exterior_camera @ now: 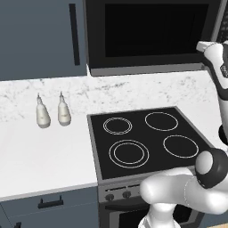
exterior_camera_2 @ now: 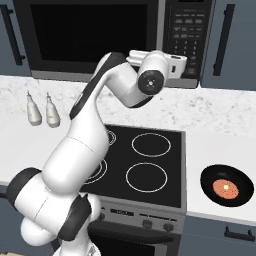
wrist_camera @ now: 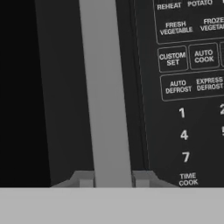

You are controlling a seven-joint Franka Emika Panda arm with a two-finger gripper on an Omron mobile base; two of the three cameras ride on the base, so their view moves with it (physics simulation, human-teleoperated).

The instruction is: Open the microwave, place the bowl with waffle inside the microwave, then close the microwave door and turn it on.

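Hand view: gripper (wrist_camera: 113,179) pressed vs. microwave (exterior_camera: 151,35), fingertips (wrist_camera: 85,178) clamped on its flat grey vertical handle (wrist_camera: 105,87) at frame centre; glossy black keypad (wrist_camera: 188,87) right w/ white lettering.

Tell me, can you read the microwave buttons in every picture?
Hand view: keypad words are sharp and readable. Right base view: the keypad is tiny and blurry. Left base view: the microwave glass looks flat black, no glare.
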